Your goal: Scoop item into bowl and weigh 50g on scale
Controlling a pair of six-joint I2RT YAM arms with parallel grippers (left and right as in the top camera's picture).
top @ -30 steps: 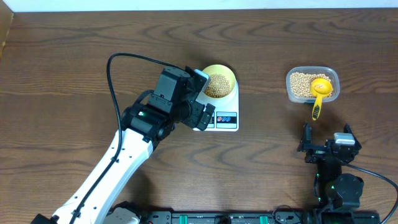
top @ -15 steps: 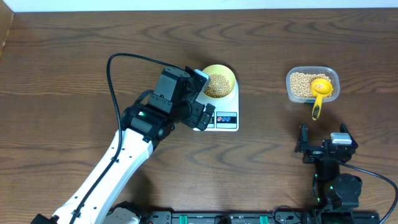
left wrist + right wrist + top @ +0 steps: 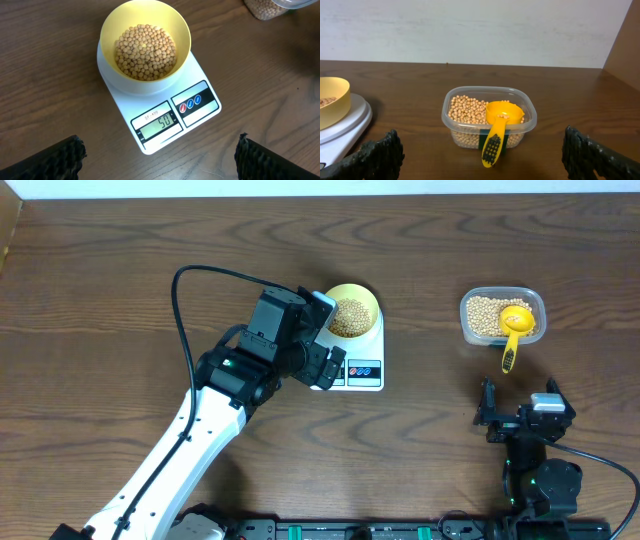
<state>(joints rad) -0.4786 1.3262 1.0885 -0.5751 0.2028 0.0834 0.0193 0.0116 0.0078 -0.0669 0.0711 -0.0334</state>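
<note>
Left wrist view: our left tool hangs wide open and empty. Straight ahead of it, the soybeans fill the yellow bowl on the scale, whose display reads 50. Our right tool, equally open and empty, faces the scoop handle.

Tub of beans, yellow scoop inside
</note>
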